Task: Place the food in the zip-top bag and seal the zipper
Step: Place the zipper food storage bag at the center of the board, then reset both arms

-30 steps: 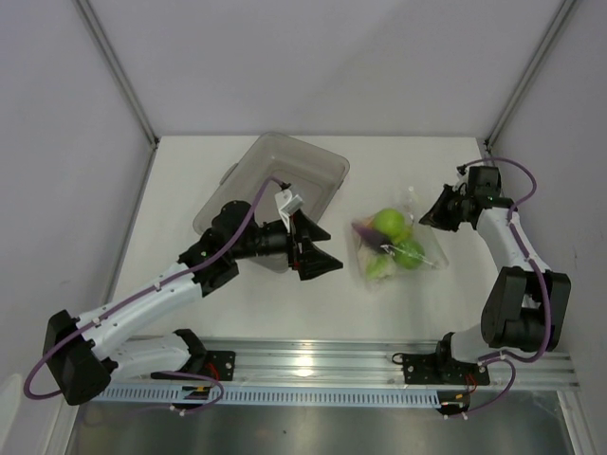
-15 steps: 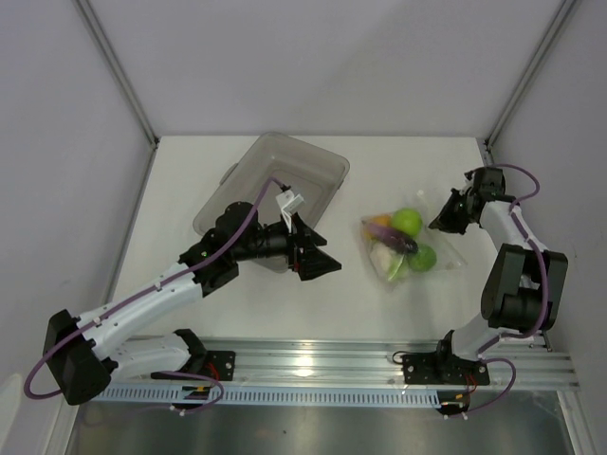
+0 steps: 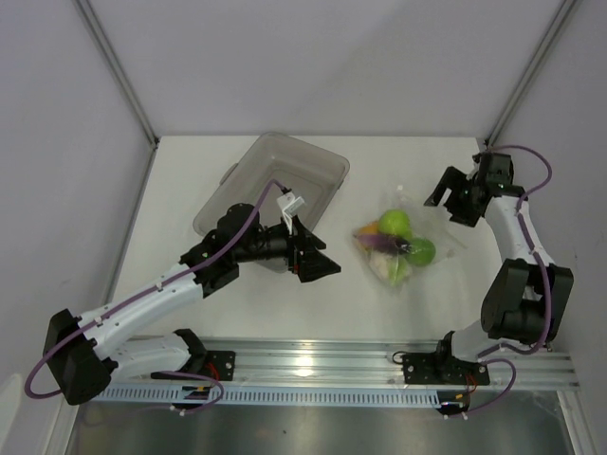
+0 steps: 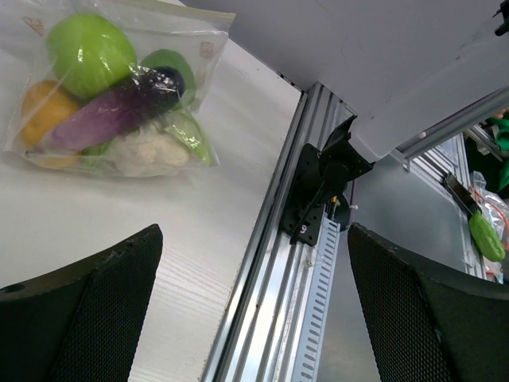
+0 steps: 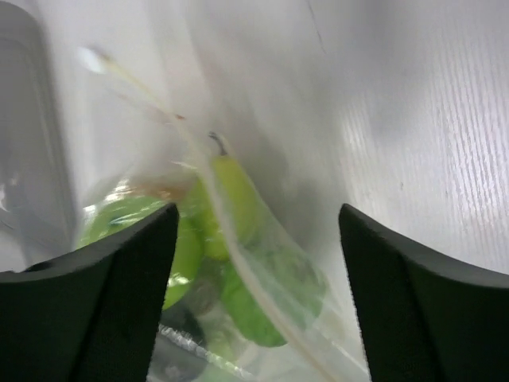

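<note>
A clear, crinkly zip-top plastic bag [image 3: 446, 239] lies on the white table [image 3: 398, 161], right of the middle and nearer the right edge than the left. The toy food sits inside it. From above, a round green fruit [image 3: 395, 224] shows at the bag's far side, a second one [image 3: 420, 252] at its right, and a small orange fruit [image 3: 365, 230] at its left.

The left wrist view is sharper. It shows a dark purple eggplant-shaped piece [image 4: 111, 107] lying across the pile and a white cauliflower-like piece [image 4: 147, 151] below it. It also takes in the ridged aluminium rail [image 4: 278, 302] along the table's near edge.

The left gripper [image 3: 321, 258] is spread fully, with nothing between its fingers. It is well apart from the bag, just off the near right corner of the grey translucent rigid tray [image 3: 248, 161].

The right gripper [image 3: 448, 204] is near the far right corner, just beside the bag's far right end. Its fingers are wide apart and clasp nothing. Its own camera looks into blurred plastic, where a narrow pale closure strip [image 5: 227, 239] curves over green shapes. I cannot tell whether the strip is pressed shut.
</note>
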